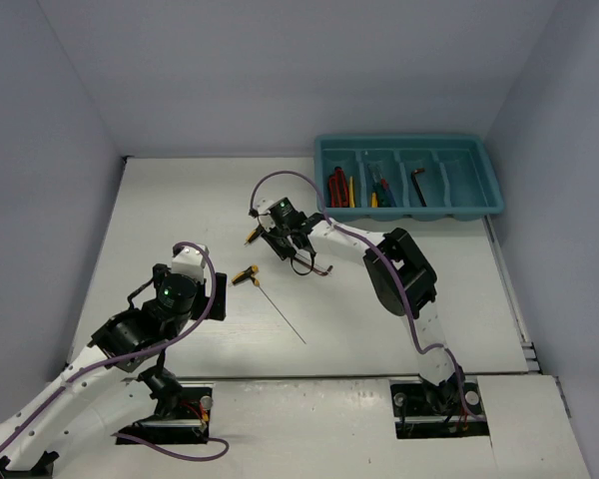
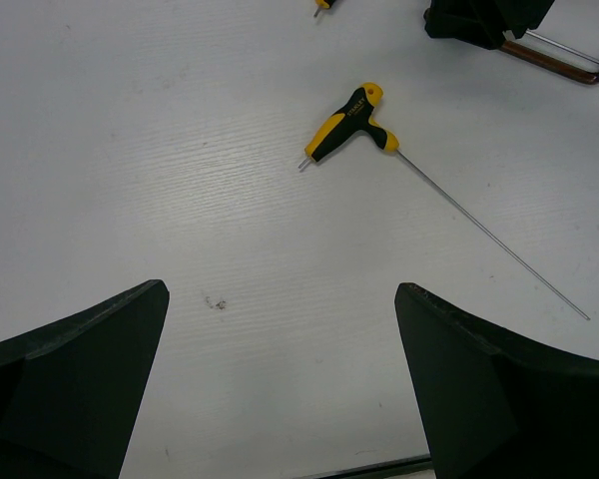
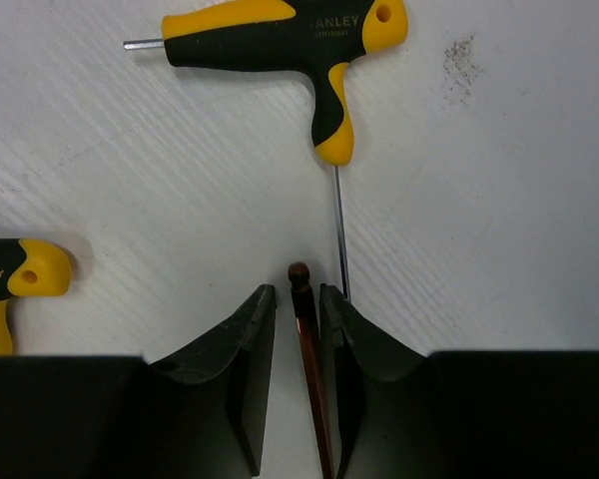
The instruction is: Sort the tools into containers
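Around the right-arm jaws: a yellow-and-black plastic T-handle driver point(image 3: 280, 30) lies just ahead of them on the table. Its thin steel shaft point(image 3: 339, 230) runs back beside one black finger point(image 3: 354, 339); whether the two touch cannot be told.
At the left border of the right wrist view: only the handle end of a second yellow-and-black T-handle driver point(image 3: 20, 274) is seen.
Around the left-arm jaws: bare table is seen between them. The second T-handle driver point(image 2: 351, 122) lies ahead and well apart, with its long shaft point(image 2: 489, 235) slanting toward the near edge and the right.
Right-arm jaws: part open around a thin copper-brown metal rod point(image 3: 299, 299) with a small ball tip, over the middle of the table. From the left wrist view the rod is seen to end in a bend point(image 2: 569, 65).
Left-arm jaws: spread wide with nothing held, over the left half of the table, nearer the near edge.
Loose tools: both T-handle drivers are flat on the table near its middle, one just beside the right-arm jaws point(image 1: 252, 236), the other point(image 1: 245, 274) nearer the near edge.
Rectangular teal plastic tray point(image 1: 399, 140): set at the far right corner, with four long compartments side by side.
Tray contents: red-handled pliers point(image 1: 337, 185) and a yellow-handled screwdriver point(image 1: 351, 190) are in the leftmost compartment. Several coloured screwdrivers point(image 1: 382, 190) are in the second and a dark L-shaped hex key point(image 1: 417, 185) in the third.
Table point(image 1: 180, 210): white, faintly grained, with a few dark specks point(image 3: 459, 60).
Room: pale grey-lilac walls point(image 1: 280, 70) close in the far, left and right edges.
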`<state>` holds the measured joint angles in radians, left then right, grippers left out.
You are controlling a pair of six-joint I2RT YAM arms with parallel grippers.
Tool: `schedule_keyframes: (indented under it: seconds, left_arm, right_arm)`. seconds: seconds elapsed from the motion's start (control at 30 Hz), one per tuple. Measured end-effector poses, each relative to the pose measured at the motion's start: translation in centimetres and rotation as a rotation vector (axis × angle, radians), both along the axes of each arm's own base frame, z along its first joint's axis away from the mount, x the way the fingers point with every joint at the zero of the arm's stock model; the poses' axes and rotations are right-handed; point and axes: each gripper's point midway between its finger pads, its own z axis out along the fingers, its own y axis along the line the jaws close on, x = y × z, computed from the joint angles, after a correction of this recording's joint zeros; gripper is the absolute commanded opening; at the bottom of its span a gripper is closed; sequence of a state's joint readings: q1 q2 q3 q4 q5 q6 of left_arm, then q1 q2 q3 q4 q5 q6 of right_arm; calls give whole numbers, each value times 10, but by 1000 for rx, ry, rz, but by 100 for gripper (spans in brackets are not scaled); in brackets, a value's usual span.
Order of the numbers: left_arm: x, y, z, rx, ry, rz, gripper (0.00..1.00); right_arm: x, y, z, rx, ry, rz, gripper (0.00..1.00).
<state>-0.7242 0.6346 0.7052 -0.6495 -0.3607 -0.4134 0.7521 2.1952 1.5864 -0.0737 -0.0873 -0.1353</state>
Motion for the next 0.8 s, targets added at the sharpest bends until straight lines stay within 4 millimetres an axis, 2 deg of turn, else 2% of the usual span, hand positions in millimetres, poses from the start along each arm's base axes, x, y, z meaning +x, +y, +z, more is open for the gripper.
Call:
schedule_keyframes:
  seconds: [0.2, 0.33, 0.47, 0.63, 0.73, 0.8]
  left_arm:
    - [0, 0, 0, -1, 0, 0, 97]
    - [0, 0, 1, -2, -2, 0, 97]
    - [0, 0, 2, -6, -6, 0, 97]
    - [-1, 1, 3, -10, -11, 1, 97]
    - [-1, 1, 3, -10, -10, 0, 97]
    - [-1, 1, 3, -10, -10, 0, 97]
  right_arm:
    - [0, 0, -1, 21, -21, -3, 22]
    - [-4, -11, -1, 24, -31, -20, 23]
    - [-22, -37, -2, -5, -15, -41, 24]
    - [-46, -83, -3, -51, 34, -98, 23]
    - [-54, -98, -3, -59, 62, -124, 14]
    - [-57, -101, -4, -56, 78, -129, 2]
